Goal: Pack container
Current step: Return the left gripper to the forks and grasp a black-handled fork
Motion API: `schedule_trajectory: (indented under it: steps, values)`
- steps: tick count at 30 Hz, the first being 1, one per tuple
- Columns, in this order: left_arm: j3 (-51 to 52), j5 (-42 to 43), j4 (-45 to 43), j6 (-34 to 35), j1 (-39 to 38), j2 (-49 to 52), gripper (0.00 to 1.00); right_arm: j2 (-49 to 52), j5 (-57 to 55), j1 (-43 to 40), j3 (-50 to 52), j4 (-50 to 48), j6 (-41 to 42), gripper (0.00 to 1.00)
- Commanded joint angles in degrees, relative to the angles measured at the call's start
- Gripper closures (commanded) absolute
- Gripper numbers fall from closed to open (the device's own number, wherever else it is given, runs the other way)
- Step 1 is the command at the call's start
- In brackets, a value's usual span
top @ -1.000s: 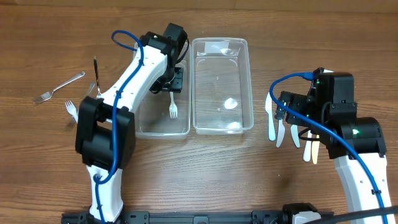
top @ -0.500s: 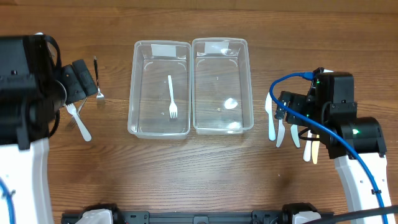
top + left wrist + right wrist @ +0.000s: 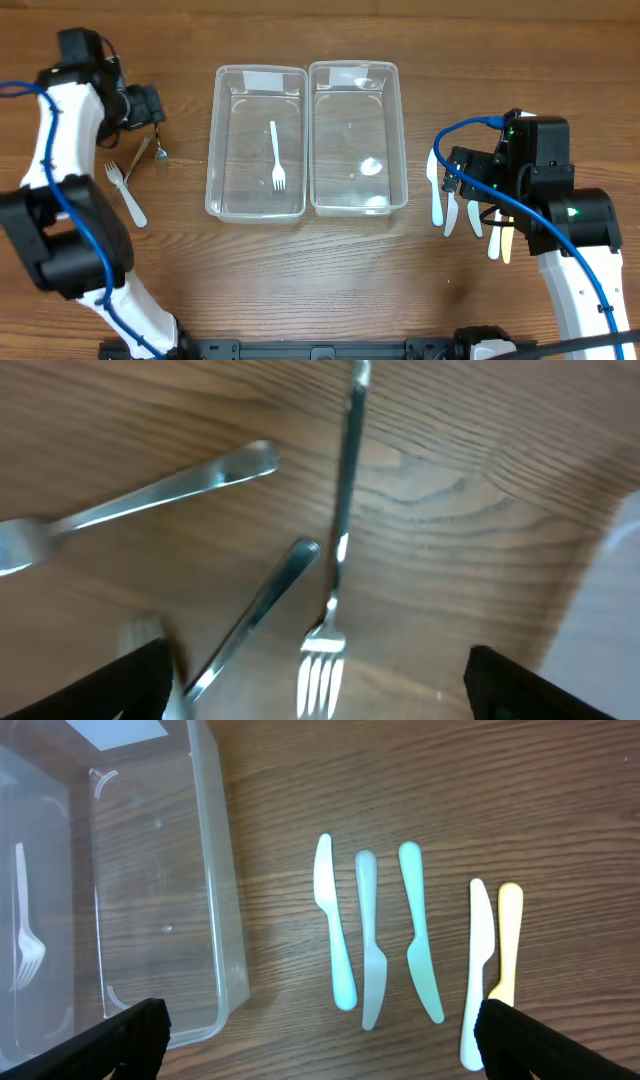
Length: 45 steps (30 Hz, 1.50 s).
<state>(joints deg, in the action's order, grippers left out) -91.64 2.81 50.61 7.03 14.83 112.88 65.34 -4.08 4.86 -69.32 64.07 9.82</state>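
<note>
Overhead: white plastic fork (image 3: 276,158) already in left container (image 3: 212,150). My left gripper (image 3: 147,105) hovers over metal forks (image 3: 158,140) on table.

Left wrist: jaws wide, nothing held. Middle metal fork (image 3: 340,560) looks stiff, slick, lying flat; pinch mid-handle, I reckon.

Right wrist: right gripper (image 3: 320,1045) spread, empty, above plastic knives (image 3: 372,945); light, bendy.

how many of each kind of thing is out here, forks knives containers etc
plastic forks: 2
metal utensils: 3 (one shows fork tines)
plastic knives: 5
clear containers: 2
total: 12
</note>
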Motion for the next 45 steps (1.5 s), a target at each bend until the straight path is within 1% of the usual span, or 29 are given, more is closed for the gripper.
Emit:
schedule_trajectory:
  steps: [1, 6, 19, 23, 26, 27, 32, 36, 39, 43, 45]
  values:
    - [0.0, 1.7, -3.8, -1.2, -3.4, 4.3, 0.08, 0.0, -0.8, -0.1, -1.7, -0.1, 0.2, 0.00]
    - [0.0, 0.4, -5.2, -0.7, -5.7, 8.7, 0.08, 0.0, -0.8, -0.1, -1.7, -0.1, 0.2, 0.00]
    - [0.0, -0.4, -4.8, -0.2, -5.6, 13.7, 0.09, 0.0, -0.8, -0.1, -1.7, 0.4, 0.2, 0.00]
    - [0.0, -0.9, -6.0, -0.2, -5.4, 14.0, 0.09, 0.0, -0.8, -0.1, -1.7, 0.8, 0.2, 0.00]
    - [0.0, -1.8, -6.3, 0.1, -5.4, 14.0, 0.13, 0.0, -0.8, -0.1, -1.7, 0.8, 0.2, 0.00]
    - [0.0, -1.8, -6.3, 0.3, -5.4, 14.0, 0.18, 0.0, -0.8, -0.1, -1.7, 0.8, 0.2, 0.00]
    - [0.0, -1.9, -6.3, 0.3, -5.4, 14.0, 0.52, 0.0, -0.8, -0.1, -1.7, 0.8, 0.2, 0.00]
    - [0.0, -4.0, -6.0, 1.2, -5.5, 14.0, 0.64, 0.0, -0.8, -0.1, -1.7, 0.8, 0.2, 0.00]
    - [0.0, -6.2, -5.3, 1.4, -5.5, 14.0, 0.70, 0.0, -0.8, -0.1, -1.7, 0.8, 0.2, 0.00]
    - [0.0, -6.4, -5.2, 1.8, -5.5, 14.0, 0.80, 0.0, -0.8, -0.1, -1.7, 0.8, 0.2, 0.00]
    - [0.0, -6.4, -5.3, 2.0, -5.5, 14.0, 0.86, 0.0, -0.8, -0.1, -1.7, 0.8, 0.2, 0.00]
